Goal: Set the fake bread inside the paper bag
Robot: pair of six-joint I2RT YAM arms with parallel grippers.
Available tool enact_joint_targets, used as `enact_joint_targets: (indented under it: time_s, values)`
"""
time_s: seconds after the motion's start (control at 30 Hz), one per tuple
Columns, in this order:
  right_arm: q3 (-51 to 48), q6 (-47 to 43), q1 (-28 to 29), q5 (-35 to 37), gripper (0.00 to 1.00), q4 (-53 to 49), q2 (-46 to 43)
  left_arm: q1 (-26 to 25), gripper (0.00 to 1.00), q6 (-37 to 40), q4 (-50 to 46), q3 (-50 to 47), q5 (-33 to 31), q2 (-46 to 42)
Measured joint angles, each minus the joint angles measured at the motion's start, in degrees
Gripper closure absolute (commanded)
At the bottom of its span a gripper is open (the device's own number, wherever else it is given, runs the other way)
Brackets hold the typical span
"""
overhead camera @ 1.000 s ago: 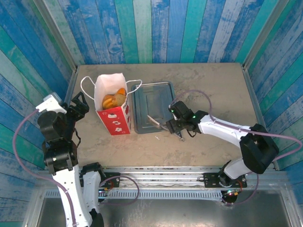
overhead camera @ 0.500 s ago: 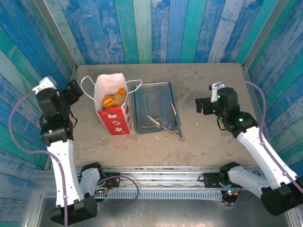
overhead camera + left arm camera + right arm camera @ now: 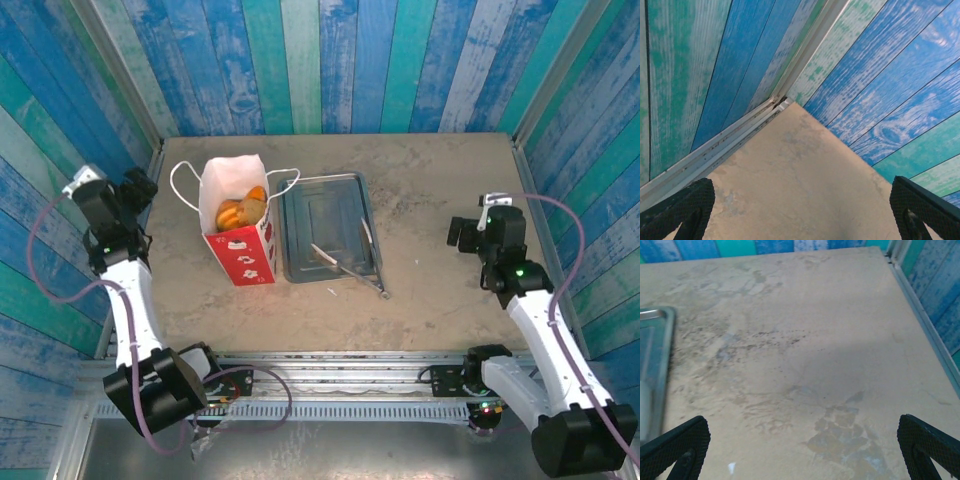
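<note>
Bread [image 3: 243, 212]: golden-brown and orange pieces heaped inside the bag [image 3: 240, 250], seen through its open top. No telling single pieces apart from above.

Bag: upright on the table [image 3: 440, 170], left of middle, white above and red with fruit prints below. White cords [image 3: 180, 180] looped out to the left and to the far right.

Tray [image 3: 325, 225]: grey metal, just right of the bag, long side running from near to far. Tongs [image 3: 362, 262] lying across its near right part, joined end over the near rim onto the table.

Left gripper [image 3: 135, 190]: raised at the table's left edge near the far-left corner, well apart from the bag. Jaws spread wide, nothing between them; dark pads [image 3: 682, 207] framing that corner in the wrist view.

Right gripper [image 3: 462, 232]: above the table's right side, well apart from the tray. Jaws likewise released and empty; pads [image 3: 680, 445] over bare table, with the tray's rim at the left edge of the wrist view.
</note>
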Motion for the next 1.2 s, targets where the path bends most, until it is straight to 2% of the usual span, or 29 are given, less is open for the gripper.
enact_joint_targets:
  time_s: [0.13,0.27,0.5,0.8,1.2]
  values:
    - [-7.26,0.22,-0.24,3.34,0.00,8.33,1.51,-0.02,0.06,0.07,5.35,-7.54,-0.52,0.00]
    - [-9.49,0.15,-0.66,5.01,0.00,14.29,7.08,-0.96,0.06,0.22,10.58,-13.64,-2.14,0.02]
    - [-11.21,-1.44,-0.70,6.01,0.00,27.85,18.36,-7.26,0.06,0.92,19.61,-21.38,-6.86,2.08]
    - [-14.10,-4.39,-0.70,3.15,0.00,44.87,26.05,-14.12,0.06,2.99,31.45,-30.58,-12.87,3.34]
    - [-14.56,-9.22,-0.70,-2.01,0.00,61.64,36.65,-19.28,0.06,10.16,51.32,-39.95,-13.55,6.73]
